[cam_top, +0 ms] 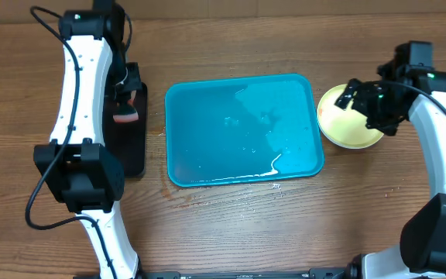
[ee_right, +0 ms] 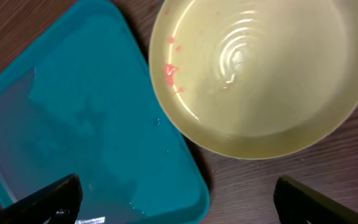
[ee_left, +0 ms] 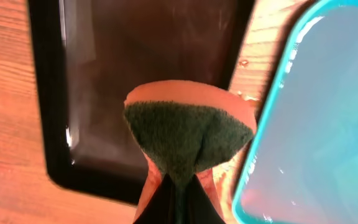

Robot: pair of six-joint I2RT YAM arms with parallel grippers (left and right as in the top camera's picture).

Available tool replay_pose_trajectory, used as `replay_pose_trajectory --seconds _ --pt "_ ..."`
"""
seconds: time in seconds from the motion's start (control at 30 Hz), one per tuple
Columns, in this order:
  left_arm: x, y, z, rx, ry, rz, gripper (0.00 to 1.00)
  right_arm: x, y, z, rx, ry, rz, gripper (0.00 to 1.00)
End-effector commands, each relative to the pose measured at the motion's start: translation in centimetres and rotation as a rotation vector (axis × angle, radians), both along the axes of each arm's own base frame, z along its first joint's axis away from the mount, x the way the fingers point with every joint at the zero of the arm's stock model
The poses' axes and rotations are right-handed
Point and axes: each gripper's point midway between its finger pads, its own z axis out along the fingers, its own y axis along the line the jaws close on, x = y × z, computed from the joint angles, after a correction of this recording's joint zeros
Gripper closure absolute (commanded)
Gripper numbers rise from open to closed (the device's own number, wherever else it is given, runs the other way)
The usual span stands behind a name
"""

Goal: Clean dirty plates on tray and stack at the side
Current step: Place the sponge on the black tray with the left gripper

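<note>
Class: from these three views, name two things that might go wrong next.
Red specks show on the round yellow-green plastic plate, so it may get stacked dirty. Water pools on the large turquoise rectangular plastic tray, and droplets lie beside its front rim, so more could spill onto the wooden table.

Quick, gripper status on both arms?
Left gripper: closed on the sponge, over the black tray.
Right gripper: open, holding nothing, above the yellow-green plate.
</note>
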Motion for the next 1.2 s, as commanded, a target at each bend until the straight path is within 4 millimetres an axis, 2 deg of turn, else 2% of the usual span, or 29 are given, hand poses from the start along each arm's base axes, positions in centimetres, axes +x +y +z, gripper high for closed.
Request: replay_pose_trajectory --seconds 0.0,0.1,0.2,0.43,0.53,0.57,0.6,0.73,0.8,0.83,0.93,1.0,1.07,1.17 --pt "-0.7 1.2 -2.4 0.052 0.031 -0.024 0.96 0.5 1.1 1.0 0.0 -0.039 0.039 0.0" --pt "-0.2 1.6 -5.2 0.053 0.023 -0.054 0.96 0.5 1.2 1.0 0.0 -0.038 0.044 0.0" --pt "0.0 2.1 -6.9 0.054 0.012 -0.057 0.96 0.4 1.2 0.9 0.0 -0.031 0.046 0.0" --pt "1.0 4.1 -7.7 0.056 -0.035 -0.052 0.96 0.3 1.2 0.9 -0.001 -0.032 0.05 0.0" --pt "1.5 3.9 -8.0 0.023 -0.054 -0.088 0.96 0.3 1.2 0.9 -0.001 -0.032 0.049 0.0" --pt "1.4 3.8 -8.2 0.018 -0.053 -0.09 0.91 0.3 1.2 0.9 -0.001 -0.032 0.049 0.0" --pt "1.3 3.7 -8.3 0.011 -0.047 -0.091 0.8 0.4 1.2 0.9 -0.001 -0.032 0.049 0.0" --pt "0.5 3.4 -8.9 0.004 -0.018 -0.094 0.46 0.4 1.2 0.9 -0.002 -0.033 0.051 0.0" --pt "0.3 3.4 -8.9 0.002 -0.011 -0.092 0.25 0.3 1.2 0.9 -0.003 -0.033 0.055 0.0" --pt "0.2 3.4 -8.9 0.002 -0.009 -0.086 0.23 0.3 1.2 0.9 -0.003 -0.033 0.057 0.0" --pt "0.3 3.4 -8.1 0.0 -0.016 -0.061 0.22 0.3 1.2 0.9 -0.004 -0.034 0.059 0.0" --pt "0.6 3.1 -6.7 -0.015 -0.04 -0.055 0.23 0.3 1.2 0.9 -0.003 -0.034 0.06 0.0" --pt "1.1 2.7 -4.5 -0.034 -0.089 -0.059 0.24 0.3 1.3 0.9 0.0 -0.032 0.06 0.0" --pt "1.6 1.9 0.3 -0.067 -0.199 -0.068 0.23 0.0 1.3 0.9 0.002 -0.021 0.061 0.0"
